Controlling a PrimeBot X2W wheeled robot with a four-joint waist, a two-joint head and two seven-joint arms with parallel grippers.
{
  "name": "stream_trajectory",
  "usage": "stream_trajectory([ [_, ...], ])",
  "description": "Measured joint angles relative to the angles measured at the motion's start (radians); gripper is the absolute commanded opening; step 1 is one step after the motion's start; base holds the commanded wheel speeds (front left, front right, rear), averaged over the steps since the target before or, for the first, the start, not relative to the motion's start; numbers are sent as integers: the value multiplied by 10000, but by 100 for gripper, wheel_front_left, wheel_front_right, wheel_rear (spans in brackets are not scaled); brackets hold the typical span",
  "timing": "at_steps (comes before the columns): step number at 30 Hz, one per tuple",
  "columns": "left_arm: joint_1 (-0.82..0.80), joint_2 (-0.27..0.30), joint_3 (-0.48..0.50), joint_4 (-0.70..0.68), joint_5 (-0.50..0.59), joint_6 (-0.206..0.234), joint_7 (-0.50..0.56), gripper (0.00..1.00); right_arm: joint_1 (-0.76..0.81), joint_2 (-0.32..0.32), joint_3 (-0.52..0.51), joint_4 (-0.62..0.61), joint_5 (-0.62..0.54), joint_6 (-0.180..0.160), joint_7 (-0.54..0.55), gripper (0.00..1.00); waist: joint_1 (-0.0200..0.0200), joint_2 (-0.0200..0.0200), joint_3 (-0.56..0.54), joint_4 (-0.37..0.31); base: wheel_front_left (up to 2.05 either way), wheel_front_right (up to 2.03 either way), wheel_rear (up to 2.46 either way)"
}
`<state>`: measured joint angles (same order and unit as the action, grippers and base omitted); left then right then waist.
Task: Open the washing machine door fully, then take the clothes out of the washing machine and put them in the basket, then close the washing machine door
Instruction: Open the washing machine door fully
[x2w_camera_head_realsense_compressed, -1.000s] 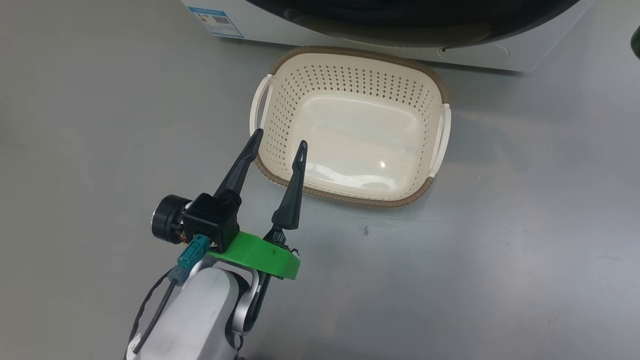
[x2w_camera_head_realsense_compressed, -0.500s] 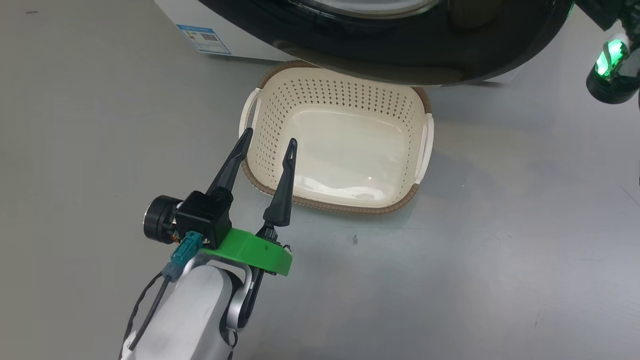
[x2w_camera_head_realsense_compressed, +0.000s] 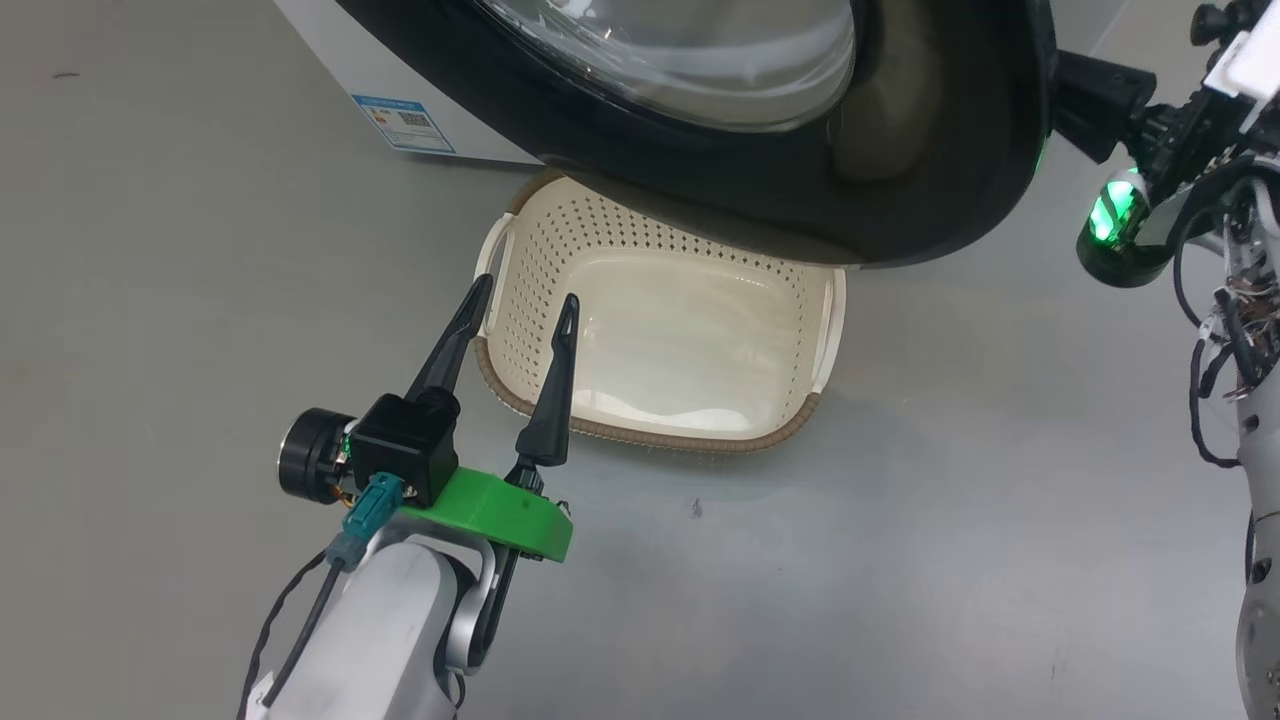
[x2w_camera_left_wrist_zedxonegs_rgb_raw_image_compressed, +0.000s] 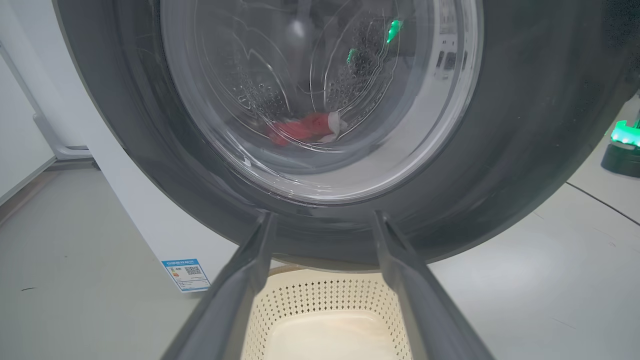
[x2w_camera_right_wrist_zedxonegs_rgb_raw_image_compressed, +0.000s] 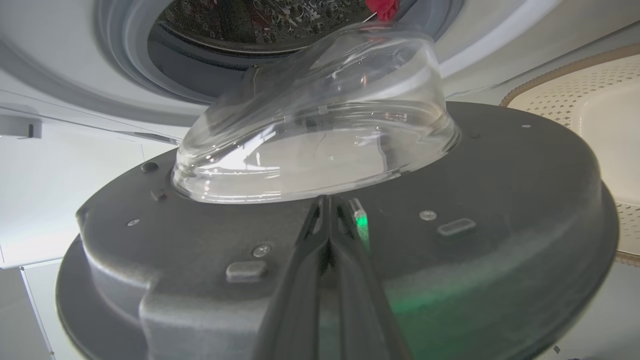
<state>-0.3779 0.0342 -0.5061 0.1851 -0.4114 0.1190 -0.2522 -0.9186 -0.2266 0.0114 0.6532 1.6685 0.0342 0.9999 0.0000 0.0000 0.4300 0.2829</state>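
The washing machine door (x2w_camera_head_realsense_compressed: 760, 190), glossy black with a clear glass bowl, stands swung out above the far part of the cream basket (x2w_camera_head_realsense_compressed: 640, 435), which holds nothing. My right gripper (x2w_camera_right_wrist_zedxonegs_rgb_raw_image_compressed: 328, 200) is shut, its tips pressed against the door's grey inner face (x2w_camera_right_wrist_zedxonegs_rgb_raw_image_compressed: 500, 190) just below the bowl. My left gripper (x2w_camera_head_realsense_compressed: 525, 293) hangs open at the basket's near left corner, nothing between its fingers. In the left wrist view the red and white clothes (x2w_camera_left_wrist_zedxonegs_rgb_raw_image_compressed: 300, 131) show through the glass, lying in the drum. A red scrap of the clothes (x2w_camera_right_wrist_zedxonegs_rgb_raw_image_compressed: 382, 7) also shows at the drum opening.
The white washing machine (x2w_camera_head_realsense_compressed: 330, 50) with its blue label (x2w_camera_head_realsense_compressed: 403, 123) stands at the back left. My right arm (x2w_camera_head_realsense_compressed: 1150, 130), with a green light on it, reaches in from the right edge beside the door. Grey floor lies all around the basket.
The door has swung further out and now covers more of the basket. My right arm has come into the head view at the right. The head camera has shifted; the left gripper stays open.
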Motion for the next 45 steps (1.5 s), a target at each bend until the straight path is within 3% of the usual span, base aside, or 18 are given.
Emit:
stream_trajectory([
  [21, 932, 4, 581, 449, 115, 2, 2, 100, 1732, 1164, 711, 84, 35, 539, 520, 0, 0, 0, -1325, -116, 0, 0, 0],
  [45, 1744, 19, 759, 719, 111, 2, 2, 100, 3421, 1570, 1296, -320, 389, 780, 328, 0, 0, 0, -2389, 503, 0, 0, 0],
])
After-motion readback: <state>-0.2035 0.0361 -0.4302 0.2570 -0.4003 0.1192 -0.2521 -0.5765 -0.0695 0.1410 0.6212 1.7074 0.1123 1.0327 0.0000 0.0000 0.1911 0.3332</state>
